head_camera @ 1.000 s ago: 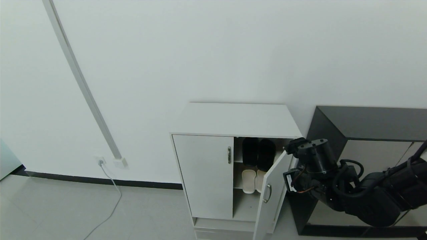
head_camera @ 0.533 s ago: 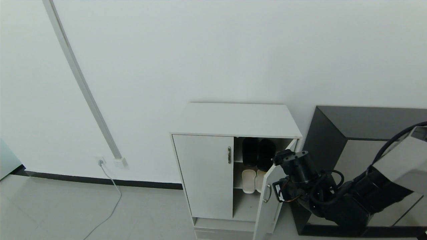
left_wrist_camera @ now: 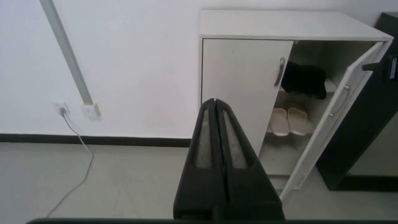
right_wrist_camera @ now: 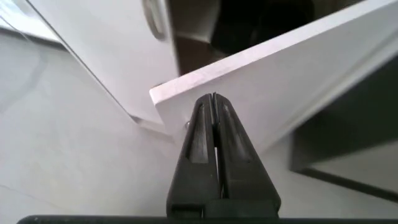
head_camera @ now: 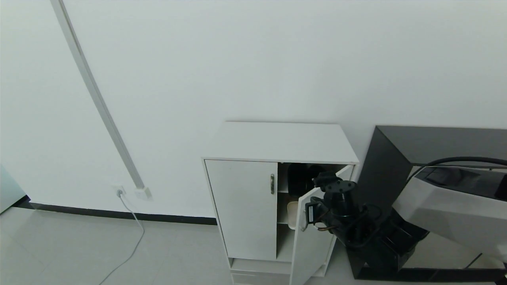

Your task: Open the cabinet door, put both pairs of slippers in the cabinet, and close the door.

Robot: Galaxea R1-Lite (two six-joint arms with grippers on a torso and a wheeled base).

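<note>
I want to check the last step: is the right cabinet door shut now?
Ajar, not shut: a gap shows between the right door and the cabinet, with black slippers visible inside.

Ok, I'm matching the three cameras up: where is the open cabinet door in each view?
Head view: open cabinet door low, right of centre, on the cabinet's right side.
Left wrist view: angled outward beside the white slippers.
Right wrist view: white panel at the right hand's tip.
Shared landmark: the closed door next to it.
</note>
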